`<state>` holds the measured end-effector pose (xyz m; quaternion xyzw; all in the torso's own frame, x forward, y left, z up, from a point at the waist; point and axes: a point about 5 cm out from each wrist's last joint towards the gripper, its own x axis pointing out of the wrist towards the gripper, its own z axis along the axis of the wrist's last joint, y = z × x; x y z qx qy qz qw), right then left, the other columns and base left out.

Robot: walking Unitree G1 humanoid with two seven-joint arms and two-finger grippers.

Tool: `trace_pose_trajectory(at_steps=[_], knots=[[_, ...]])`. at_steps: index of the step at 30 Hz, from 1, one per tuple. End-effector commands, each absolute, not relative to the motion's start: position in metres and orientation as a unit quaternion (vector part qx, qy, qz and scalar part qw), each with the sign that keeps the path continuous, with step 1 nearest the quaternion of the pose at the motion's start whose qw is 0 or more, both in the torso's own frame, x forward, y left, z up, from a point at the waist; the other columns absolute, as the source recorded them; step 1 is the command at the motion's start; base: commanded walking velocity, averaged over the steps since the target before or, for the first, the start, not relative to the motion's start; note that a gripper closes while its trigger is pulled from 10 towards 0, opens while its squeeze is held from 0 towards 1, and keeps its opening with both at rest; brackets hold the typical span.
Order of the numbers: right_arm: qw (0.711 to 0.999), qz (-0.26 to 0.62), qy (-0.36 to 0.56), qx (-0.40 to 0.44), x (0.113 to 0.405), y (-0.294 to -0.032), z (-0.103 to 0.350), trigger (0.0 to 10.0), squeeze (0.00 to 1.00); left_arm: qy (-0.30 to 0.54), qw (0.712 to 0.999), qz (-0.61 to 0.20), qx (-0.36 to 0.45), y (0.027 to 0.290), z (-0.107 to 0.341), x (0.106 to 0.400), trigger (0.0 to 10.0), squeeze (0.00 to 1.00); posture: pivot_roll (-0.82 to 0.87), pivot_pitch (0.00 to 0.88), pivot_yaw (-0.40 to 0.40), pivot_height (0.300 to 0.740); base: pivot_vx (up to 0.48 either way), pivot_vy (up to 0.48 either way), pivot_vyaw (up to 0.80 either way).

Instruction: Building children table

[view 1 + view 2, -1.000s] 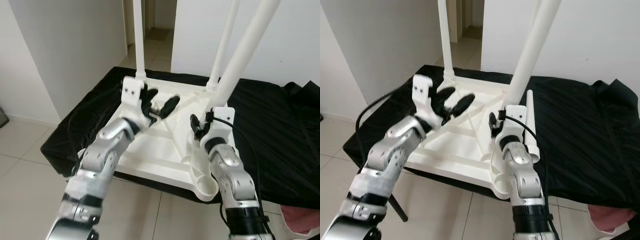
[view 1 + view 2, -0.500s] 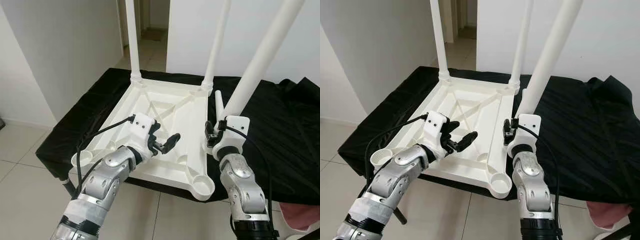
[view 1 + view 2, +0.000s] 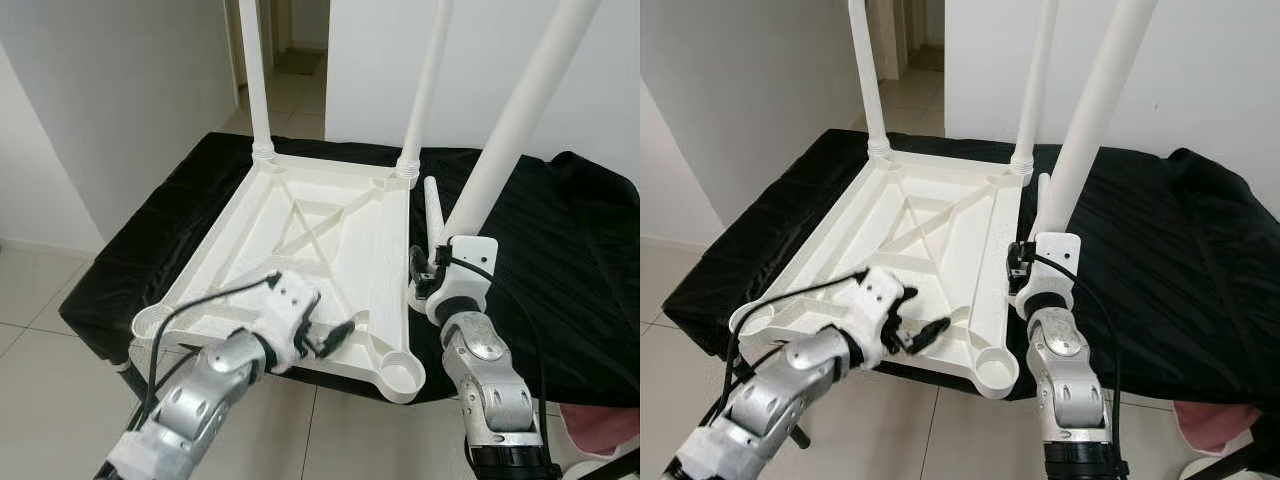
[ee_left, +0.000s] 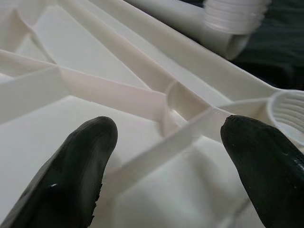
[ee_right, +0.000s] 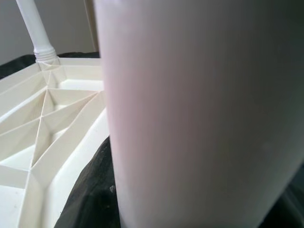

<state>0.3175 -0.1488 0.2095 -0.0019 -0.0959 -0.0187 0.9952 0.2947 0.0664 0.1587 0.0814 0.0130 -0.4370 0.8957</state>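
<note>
Currently I see the white plastic tabletop [image 3: 300, 240] lying upside down on a surface draped in black cloth [image 3: 560, 260], its underside facing up: smooth matte plastic, a raised rim, and a lattice of straight and diagonal stiffening ribs. Round threaded sockets sit at the corners; the two far ones carry upright tapered legs, the far-left leg [image 3: 253, 70] and the far-right leg [image 3: 425, 90], while the near-right socket [image 3: 400, 378] and near-left socket [image 3: 153, 322] stand open. A loose leg [image 3: 433, 215] lies on the cloth just beside the tabletop's right edge. My right gripper [image 3: 428, 280] holds a fourth leg [image 3: 520, 110], a smooth white tube tilted up and to the right, just off the right rim; I cannot tell from these frames how its fingers sit, as the right wrist view is mostly blank white tube. My left gripper [image 3: 325, 335] hovers over the near edge by the near-right socket, its rounded black fingers [image 4: 83, 161] spread apart with nothing between them but rib. Pale floor tiles [image 3: 50, 300] surround the setup.
</note>
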Motion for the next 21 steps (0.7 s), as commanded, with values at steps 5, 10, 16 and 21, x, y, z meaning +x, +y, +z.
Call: trace_pose_trajectory(at_steps=[5,10,16,21], knots=[[0.995,-0.019,-0.102,-0.006,0.318,-0.151,0.212,10.0,0.00,0.026,0.821,-0.564,0.086,0.061,0.157,0.276,10.0,0.00,-0.02,0.110,0.023,0.740,0.000,0.000,0.00],[0.995,-0.016,-0.097,-0.013,0.318,-0.150,0.208,10.0,0.00,0.016,0.805,-0.590,0.060,0.067,0.164,0.267,10.0,0.00,-0.02,0.097,0.021,0.740,0.000,0.000,0.00],[0.995,-0.008,-0.097,-0.013,0.320,-0.146,0.207,10.0,0.00,0.027,0.779,-0.622,0.076,0.072,0.159,0.254,10.0,0.00,-0.01,0.083,0.022,0.740,0.000,0.000,0.00],[0.995,-0.006,-0.097,-0.014,0.321,-0.145,0.207,10.0,0.00,0.051,0.782,-0.609,0.126,0.074,0.144,0.255,10.0,0.00,-0.01,0.078,0.023,0.740,0.000,0.000,0.00]])
